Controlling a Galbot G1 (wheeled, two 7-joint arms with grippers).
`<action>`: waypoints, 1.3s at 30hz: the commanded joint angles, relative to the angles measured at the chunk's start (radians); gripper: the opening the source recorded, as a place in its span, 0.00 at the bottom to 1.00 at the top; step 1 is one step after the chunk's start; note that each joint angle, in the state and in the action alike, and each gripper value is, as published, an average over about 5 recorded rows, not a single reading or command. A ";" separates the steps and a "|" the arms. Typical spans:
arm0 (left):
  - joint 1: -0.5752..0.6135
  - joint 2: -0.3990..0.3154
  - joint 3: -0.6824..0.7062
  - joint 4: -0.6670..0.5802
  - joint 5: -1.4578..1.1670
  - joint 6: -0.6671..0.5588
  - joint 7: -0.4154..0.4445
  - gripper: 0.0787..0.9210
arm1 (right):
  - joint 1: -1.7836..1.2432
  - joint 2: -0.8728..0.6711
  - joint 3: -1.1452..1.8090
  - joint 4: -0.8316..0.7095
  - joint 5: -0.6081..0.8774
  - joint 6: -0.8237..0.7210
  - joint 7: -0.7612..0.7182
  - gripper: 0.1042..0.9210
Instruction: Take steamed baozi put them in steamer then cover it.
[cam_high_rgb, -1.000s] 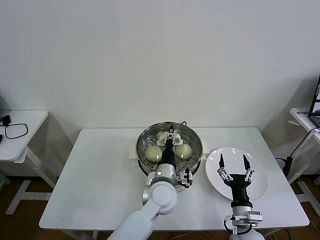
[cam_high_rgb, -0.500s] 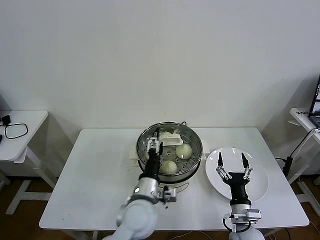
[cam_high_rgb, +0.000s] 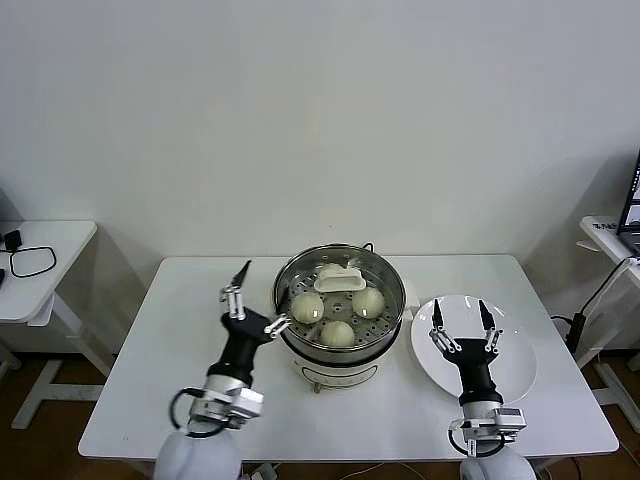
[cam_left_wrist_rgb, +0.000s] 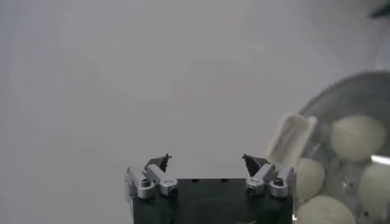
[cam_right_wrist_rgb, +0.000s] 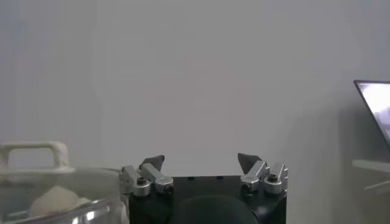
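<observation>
The shiny steamer (cam_high_rgb: 385, 282) stands at the table's middle on its cream base. Three steamed baozi show plainly on its perforated floor, one at the left (cam_high_rgb: 306, 306), one at the front (cam_high_rgb: 338, 333) and one at the right (cam_high_rgb: 368, 301). Another pale bun (cam_high_rgb: 328, 270) peeks out at the back behind a white handle-like piece (cam_high_rgb: 338, 284). My left gripper (cam_high_rgb: 262, 297) hangs open and empty just left of the pot rim. In the left wrist view the left gripper (cam_left_wrist_rgb: 207, 163) holds nothing, with the buns (cam_left_wrist_rgb: 356, 137) off to one side. My right gripper (cam_high_rgb: 460, 318) is open above the white plate (cam_high_rgb: 520, 362).
The white table (cam_high_rgb: 180, 350) has bare room left of the steamer. A side table with a black cable (cam_high_rgb: 30, 262) stands far left. A desk with a laptop (cam_high_rgb: 632, 205) stands far right, and the laptop (cam_right_wrist_rgb: 375, 103) also shows in the right wrist view.
My left gripper opened over the pot, drew back out and moved left of the steamer. A bun now lies at the pot's front. The right gripper barely shifted.
</observation>
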 joint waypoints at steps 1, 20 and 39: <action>0.134 -0.099 -0.247 0.070 -0.412 -0.274 0.002 0.88 | 0.003 -0.002 -0.006 0.040 0.056 -0.072 -0.012 0.88; 0.168 -0.110 -0.227 0.062 -0.421 -0.279 0.011 0.88 | -0.030 -0.005 -0.016 0.084 0.043 -0.082 -0.017 0.88; 0.181 -0.094 -0.236 0.036 -0.431 -0.260 0.016 0.88 | -0.086 -0.006 0.007 0.124 0.037 -0.088 -0.013 0.88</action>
